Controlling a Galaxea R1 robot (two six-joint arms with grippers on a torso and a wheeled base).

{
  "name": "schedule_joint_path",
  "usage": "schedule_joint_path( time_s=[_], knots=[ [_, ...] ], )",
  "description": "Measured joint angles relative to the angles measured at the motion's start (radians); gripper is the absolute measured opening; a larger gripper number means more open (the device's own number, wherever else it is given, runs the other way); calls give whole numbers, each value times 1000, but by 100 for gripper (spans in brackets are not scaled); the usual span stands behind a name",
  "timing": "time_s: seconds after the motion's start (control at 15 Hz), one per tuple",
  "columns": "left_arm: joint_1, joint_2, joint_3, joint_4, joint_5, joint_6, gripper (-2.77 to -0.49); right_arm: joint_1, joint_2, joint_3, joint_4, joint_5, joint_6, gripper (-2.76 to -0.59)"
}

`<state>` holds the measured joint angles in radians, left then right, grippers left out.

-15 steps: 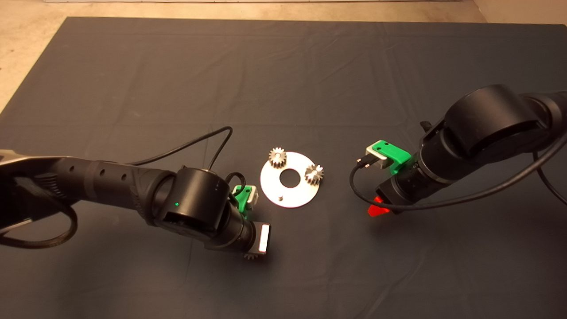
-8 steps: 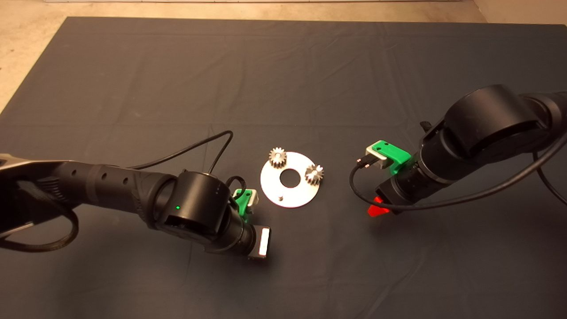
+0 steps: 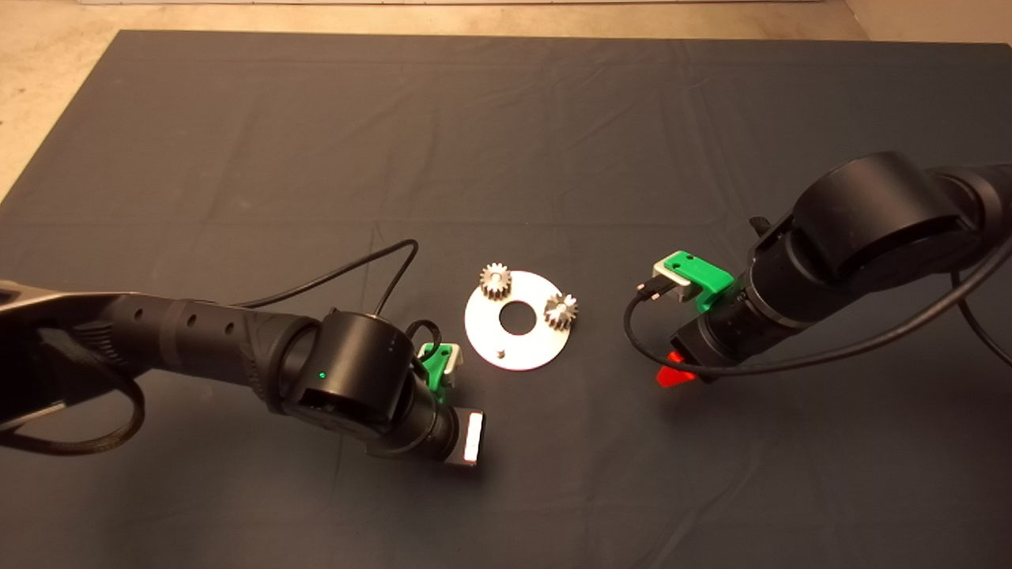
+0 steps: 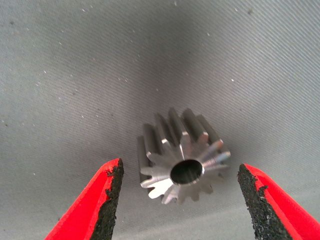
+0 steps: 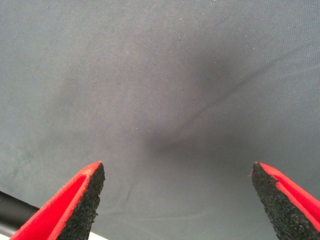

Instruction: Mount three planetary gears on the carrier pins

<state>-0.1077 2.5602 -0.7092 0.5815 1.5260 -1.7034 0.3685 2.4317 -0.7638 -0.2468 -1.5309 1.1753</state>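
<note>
The shiny round disc (image 3: 538, 348) lies mid-mat with three carrier pins. Two planetary gears (image 3: 495, 280) (image 3: 560, 310) sit on two of the pins, and the near pin (image 3: 500, 353) is bare. The third gear (image 4: 182, 160) stands upright on the mat, centre hole showing, between the open fingers of my left gripper (image 4: 180, 171). In the head view my left gripper (image 3: 463, 442) is just in front of and left of the disc and hides this gear. My right gripper (image 3: 676, 373) is open and empty over bare mat right of the disc, as the right wrist view (image 5: 177, 167) shows.
Both arms' black cables (image 3: 371, 265) (image 3: 632, 332) loop above the mat near the disc. The mat's far edge (image 3: 474, 33) borders a pale floor.
My left arm has shifted slightly toward the mat's front. The gear's teeth that peeked out under the wrist a second ago are now covered. The right arm has not moved.
</note>
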Motion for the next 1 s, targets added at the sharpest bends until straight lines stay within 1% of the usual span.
schedule_joint_path(
  time_s=[0.13,0.33,0.53,0.67,0.8,0.87,1.0],
  knots=[
    [0,4,-8,7,0,2,-166,0,0,0,0,0,0,-118],
    [0,25,-22,11,0,12,-166,0,-7,0,0,0,0,-118],
    [1,27,-26,13,3,16,-173,0,-20,1,0,-1,0,-118],
    [3,27,-26,14,7,17,-189,0,-20,1,0,0,0,-118],
    [3,24,-26,14,8,18,-191,0,-22,1,0,0,0,-118],
    [3,24,-26,14,10,18,-199,0,-23,1,0,0,0,-118],
    [4,24,-25,14,9,18,-203,0,-25,1,0,-1,0,-118]
  ],
)
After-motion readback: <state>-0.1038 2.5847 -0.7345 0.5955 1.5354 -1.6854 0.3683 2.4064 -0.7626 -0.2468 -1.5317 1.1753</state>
